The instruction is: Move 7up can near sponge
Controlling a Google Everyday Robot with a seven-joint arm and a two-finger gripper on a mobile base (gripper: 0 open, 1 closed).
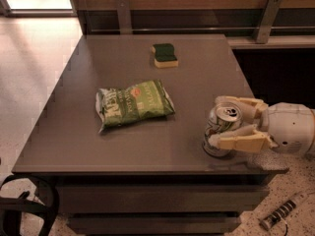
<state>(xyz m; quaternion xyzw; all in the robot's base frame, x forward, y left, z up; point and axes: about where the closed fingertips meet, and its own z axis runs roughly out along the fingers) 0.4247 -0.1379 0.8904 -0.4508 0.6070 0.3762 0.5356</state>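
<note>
You have the gripper coming in from the right at the desk's near right corner. Its fingers sit on either side of the can, one across its front and the other behind its rim, but the can is not yet clamped between them. The can stands upright close to the front edge. The sponge lies well apart at the far side, green face up. A green bag lies flat between them, further left.
</note>
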